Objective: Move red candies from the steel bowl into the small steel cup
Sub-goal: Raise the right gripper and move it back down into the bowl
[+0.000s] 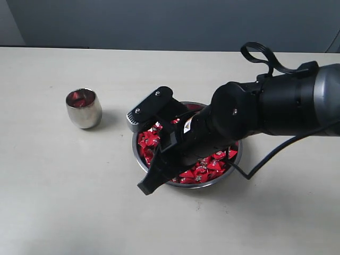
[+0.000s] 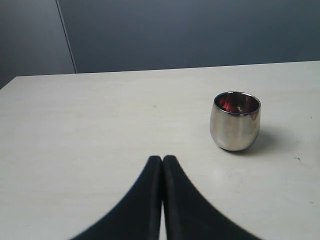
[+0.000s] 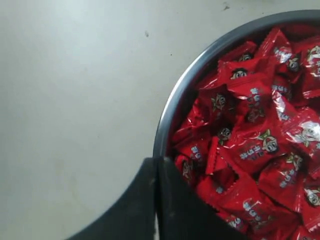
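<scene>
The right jaws are pressed together with nothing between them. Their tips hang just above the near rim of the steel bowl, and beyond and beneath them lie the red candies, heaped loosely and filling the bowl. The left jaws are likewise shut and empty, well above the counter, with the small steel cup standing upright ahead of them and off to one side, apart from the tips. Red shows inside the cup; whether that is a candy or a reflection I cannot tell.

Each candy looks light, and its glossy wrapper is likely slick and crinkly, so it may squirt out of a shallow pinch. The heap is loose, so neighbours will probably shift or ride up with the one chosen. The safest hold seems to be across the plump middle of a single top-lying candy, with the jaws opened first and then lowered on either side of it. The cup is narrow and round-bodied and could tip if knocked, so the drop wants to be from directly above its mouth.
</scene>
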Controlling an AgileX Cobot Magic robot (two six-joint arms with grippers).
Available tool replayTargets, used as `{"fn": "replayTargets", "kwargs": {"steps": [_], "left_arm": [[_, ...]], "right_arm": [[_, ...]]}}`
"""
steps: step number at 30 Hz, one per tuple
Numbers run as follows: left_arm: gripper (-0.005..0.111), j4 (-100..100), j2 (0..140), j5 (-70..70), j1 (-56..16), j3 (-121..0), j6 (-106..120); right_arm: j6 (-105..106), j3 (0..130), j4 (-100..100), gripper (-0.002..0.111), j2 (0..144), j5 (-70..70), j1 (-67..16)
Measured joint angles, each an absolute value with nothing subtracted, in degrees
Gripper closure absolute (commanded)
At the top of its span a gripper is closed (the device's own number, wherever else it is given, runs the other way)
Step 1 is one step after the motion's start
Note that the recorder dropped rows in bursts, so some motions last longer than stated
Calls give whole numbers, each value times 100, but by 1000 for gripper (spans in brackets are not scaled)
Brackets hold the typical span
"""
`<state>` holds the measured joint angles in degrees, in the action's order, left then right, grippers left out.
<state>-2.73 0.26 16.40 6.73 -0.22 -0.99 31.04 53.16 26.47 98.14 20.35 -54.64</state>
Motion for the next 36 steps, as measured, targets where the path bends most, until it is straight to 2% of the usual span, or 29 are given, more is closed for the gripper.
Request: {"fn": "replayTargets", "kwargs": {"steps": [36], "left_arm": [[106, -273, 26, 1640, 673, -22, -99]], "right_arm": [[3104, 5316, 1899, 109, 10228, 1708, -5464]]}}
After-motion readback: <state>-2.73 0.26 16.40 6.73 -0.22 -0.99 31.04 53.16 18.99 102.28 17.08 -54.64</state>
